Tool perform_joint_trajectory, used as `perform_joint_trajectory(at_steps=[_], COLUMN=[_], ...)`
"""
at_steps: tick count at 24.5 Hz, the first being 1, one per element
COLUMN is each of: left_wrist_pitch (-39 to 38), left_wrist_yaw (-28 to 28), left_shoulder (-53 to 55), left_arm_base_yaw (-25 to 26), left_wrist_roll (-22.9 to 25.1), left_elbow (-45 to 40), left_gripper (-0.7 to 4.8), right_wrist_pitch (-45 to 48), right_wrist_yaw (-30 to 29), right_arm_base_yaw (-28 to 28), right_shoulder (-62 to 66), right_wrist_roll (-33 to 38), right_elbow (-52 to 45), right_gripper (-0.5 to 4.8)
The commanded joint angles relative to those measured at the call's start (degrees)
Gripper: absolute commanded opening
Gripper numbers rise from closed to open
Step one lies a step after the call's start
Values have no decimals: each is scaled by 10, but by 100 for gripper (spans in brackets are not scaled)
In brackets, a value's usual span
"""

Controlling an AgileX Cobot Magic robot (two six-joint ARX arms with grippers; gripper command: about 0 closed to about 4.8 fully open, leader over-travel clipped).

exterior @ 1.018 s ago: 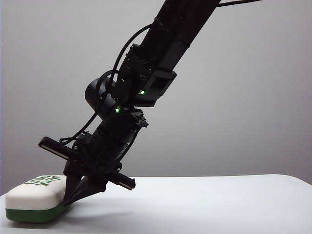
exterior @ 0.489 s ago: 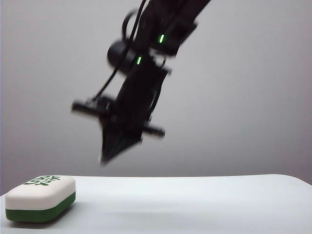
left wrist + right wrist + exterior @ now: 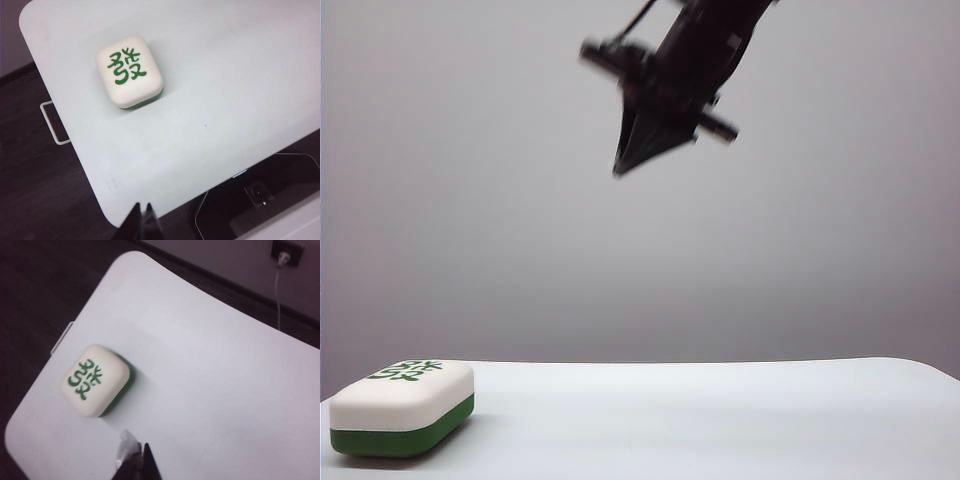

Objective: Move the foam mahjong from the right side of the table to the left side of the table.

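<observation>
The foam mahjong point(image 3: 401, 408) was seen lying flat on the white table's point(image 3: 720, 420) far-left end, character up. One gripper point(image 3: 620, 168) was raised high before a grey wall; both the left gripper point(image 3: 143, 212) and the right gripper point(image 3: 135, 452) were closed on nothing — well apart from the block.

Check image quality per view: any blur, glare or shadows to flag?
Exterior view: the raised gripper is motion-blurred; the foam mahjong is sharp, with a soft shadow on the table. Left wrist view: fairly sharp, no glare, left gripper shut. Right wrist view: slightly soft, the mahjong's shadow faint, right gripper fingertips close together.
</observation>
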Motion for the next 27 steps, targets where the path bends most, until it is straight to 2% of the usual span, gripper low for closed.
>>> perform_joint_trajectory(at_steps=[1, 7, 10, 12, 17, 21, 25, 27], left_wrist_pitch=[50, 129, 211, 328, 437, 485, 551, 567], left_wrist_yaw=[-4, -7, -9, -19, -20, -19, -13, -4], left_shoulder=[-45, -107, -125, -128, -129, -133, -177, -203], left_arm_base_yaw=[0, 0, 0, 0, 1, 8, 45, 58], left_wrist_roll=[-4, -16, -19, -31, -31, -40, -79, -80], left_elbow=[-29, -37, -65, -126, -192, -224, -272, -290], left_gripper=[-5, -5, -5, -5, -5, -5, -5, -5], right_wrist_pitch=[13, 77, 139, 208, 236, 236, 282, 296], right_wrist_yaw=[-7, 12, 42, 73, 99, 94, 26, 25], right_arm_base_yaw=[-25, -48, -57, -64, -94, -168, -288, -306], right_shoulder=[-99, -245, -322, -416, -533, -621, -745, -782], right_wrist_roll=[-7, 18, 37, 42, 42, 40, 41, 47], right_elbow=[-90, -245, -325, -416, -502, -555, -633, -661], right_gripper=[-5, -5, -5, -5, -5, -5, -5, -5])
